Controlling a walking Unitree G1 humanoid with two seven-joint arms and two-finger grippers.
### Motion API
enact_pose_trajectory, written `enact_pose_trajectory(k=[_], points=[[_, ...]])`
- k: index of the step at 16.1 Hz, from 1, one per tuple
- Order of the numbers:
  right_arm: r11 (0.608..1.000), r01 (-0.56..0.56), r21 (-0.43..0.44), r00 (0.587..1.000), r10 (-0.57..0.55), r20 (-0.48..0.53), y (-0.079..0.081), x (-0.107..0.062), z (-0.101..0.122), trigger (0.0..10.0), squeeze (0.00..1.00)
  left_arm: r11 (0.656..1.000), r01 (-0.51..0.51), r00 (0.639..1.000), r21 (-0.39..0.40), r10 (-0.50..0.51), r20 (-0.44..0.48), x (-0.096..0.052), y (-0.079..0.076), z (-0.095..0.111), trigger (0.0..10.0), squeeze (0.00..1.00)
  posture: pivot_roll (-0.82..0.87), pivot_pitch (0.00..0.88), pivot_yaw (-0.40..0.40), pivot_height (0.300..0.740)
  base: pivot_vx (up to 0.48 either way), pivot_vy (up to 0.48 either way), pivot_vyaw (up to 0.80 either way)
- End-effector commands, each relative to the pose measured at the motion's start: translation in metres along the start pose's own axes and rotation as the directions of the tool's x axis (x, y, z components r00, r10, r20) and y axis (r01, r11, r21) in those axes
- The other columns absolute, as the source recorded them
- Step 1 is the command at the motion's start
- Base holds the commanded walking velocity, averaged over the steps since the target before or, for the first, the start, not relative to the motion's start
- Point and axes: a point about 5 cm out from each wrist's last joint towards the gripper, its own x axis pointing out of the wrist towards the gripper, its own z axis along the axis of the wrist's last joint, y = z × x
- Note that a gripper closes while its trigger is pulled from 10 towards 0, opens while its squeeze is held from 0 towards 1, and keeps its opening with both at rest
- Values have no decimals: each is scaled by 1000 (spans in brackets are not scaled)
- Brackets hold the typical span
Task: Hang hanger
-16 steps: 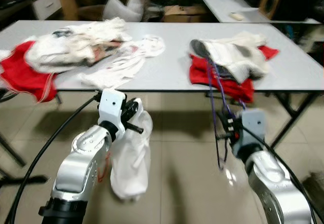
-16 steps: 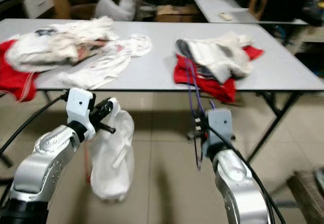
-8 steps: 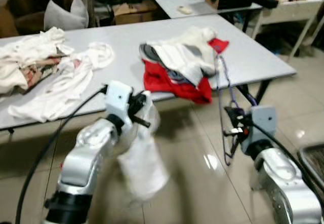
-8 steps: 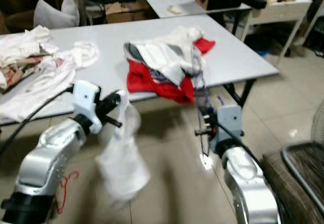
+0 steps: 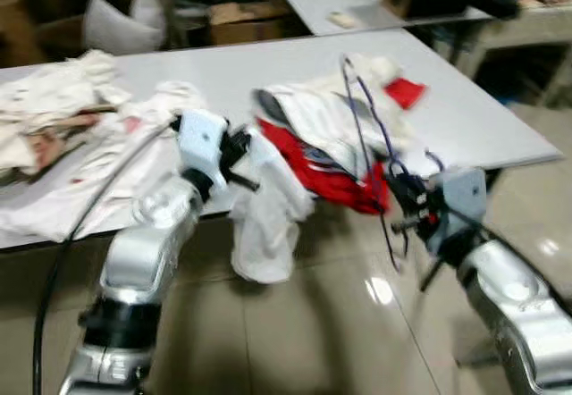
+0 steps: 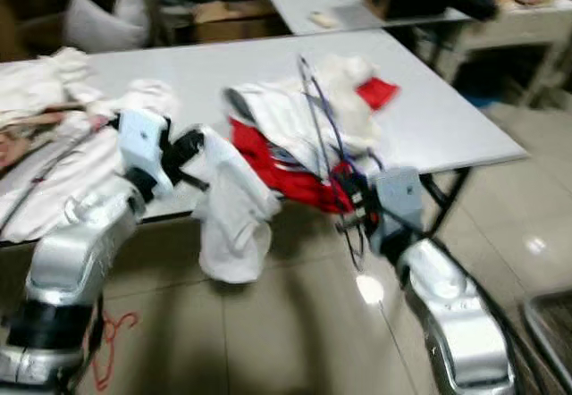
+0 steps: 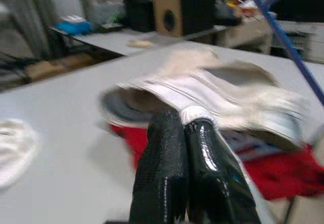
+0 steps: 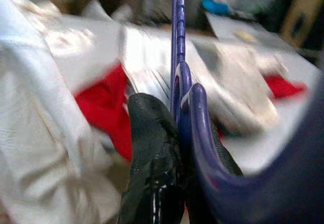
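My right gripper [image 5: 404,209] is shut on the neck of a blue-purple wire hanger [image 8: 177,21], which rises from it over the table's front edge, above a heap of red and white clothes [image 5: 326,136]. The right wrist view has both black fingers [image 8: 152,148] pressed against the hanger's wire. My left gripper [image 5: 241,158] is shut on a white garment [image 5: 264,221] that hangs down in front of the table edge. Its fingers [image 7: 167,168] are pressed together with a white cloth edge [image 7: 195,114] at the tips.
The long grey table [image 5: 474,127] runs across in front of me, with more white and red clothes [image 5: 63,113] on its left part. A red hanger [image 6: 107,341] lies on the tiled floor at the left. A second table [image 5: 322,2] stands behind.
The camera has kept swinging, so the scene has shifted. The white garment has swung up towards the table edge. The hanger now stands over the clothes heap.
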Motion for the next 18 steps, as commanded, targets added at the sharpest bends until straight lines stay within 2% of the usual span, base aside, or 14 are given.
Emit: enact_pose_trajectory(k=[1, 2, 4, 5, 6, 7, 8, 10, 12, 14, 16, 18], points=[[999, -40, -10, 999, 40, 20, 0, -1, 10, 10000, 0, 1000, -4, 999, 1, 4, 32, 2, 9, 8, 10000, 0, -176, 0, 13, 740, 349, 0, 0], [995, -78, -55, 997, 78, 13, -4, -5, 15, 10000, 0, 1000, 20, 999, 4, -20, 41, 8, 9, 12, 10000, 0, -182, 0, 18, 740, 345, 0, 0], [964, -219, -152, 975, 219, -18, -12, -21, 28, 10000, 0, 999, 47, 998, 2, -47, 52, 21, 13, 21, 10000, 0, -186, 0, 20, 740, 347, 0, 0], [932, -305, -194, 952, 299, -59, -18, -32, 34, 10000, 0, 999, 46, 997, 18, -47, 53, 30, 18, 27, 10000, 0, -188, 0, 17, 740, 345, 0, 0], [866, -451, -215, 893, 434, -123, -28, -51, 49, 10000, 0, 998, 37, 999, 46, -39, 35, 45, 28, 38, 10000, 0, -193, 0, 12, 740, 341, 0, 0], [830, -515, -214, 857, 494, -148, -32, -60, 58, 10000, 0, 997, 48, 999, 64, -49, 21, 52, 30, 43, 10000, 0, -195, 0, 11, 740, 341, 0, 0], [823, -527, -215, 850, 504, -153, -33, -61, 59, 10000, 0, 996, 52, 998, 67, -54, 17, 53, 30, 44, 10000, 0, -195, 0, 11, 740, 341, 0, 0], [780, -594, -195, 802, 555, -222, -39, -68, 63, 10000, 0, 994, 67, 997, 90, -70, 33, 63, 31, 54, 10000, 0, -209, 0, 17, 740, 343, 0, 0], [738, -649, -183, 750, 582, -312, -42, -68, 60, 10000, 0, 991, 87, 992, 104, -95, 77, 74, 34, 75, 10000, 0, -215, 0, 21, 740, 341, 0, 0], [706, -684, -185, 716, 600, -357, -37, -59, 55, 10000, 0, 987, 123, 982, 105, -137, 132, 80, 32, 97, 10000, 0, -218, 0, 22, 740, 343, 0, 0], [699, -690, -186, 710, 604, -363, -35, -52, 53, 10000, 0, 983, 151, 972, 108, -167, 166, 82, 30, 109, 10000, 0, -218, 0, 22, 740, 343, 0, 0], [685, -698, -208, 706, 608, -363, -32, -37, 51, 10000, 0, 975, 185, 958, 124, -207, 198, 83, 28, 121, 10000, 0, -207, 0, 21, 740, 337, 0, 0]])
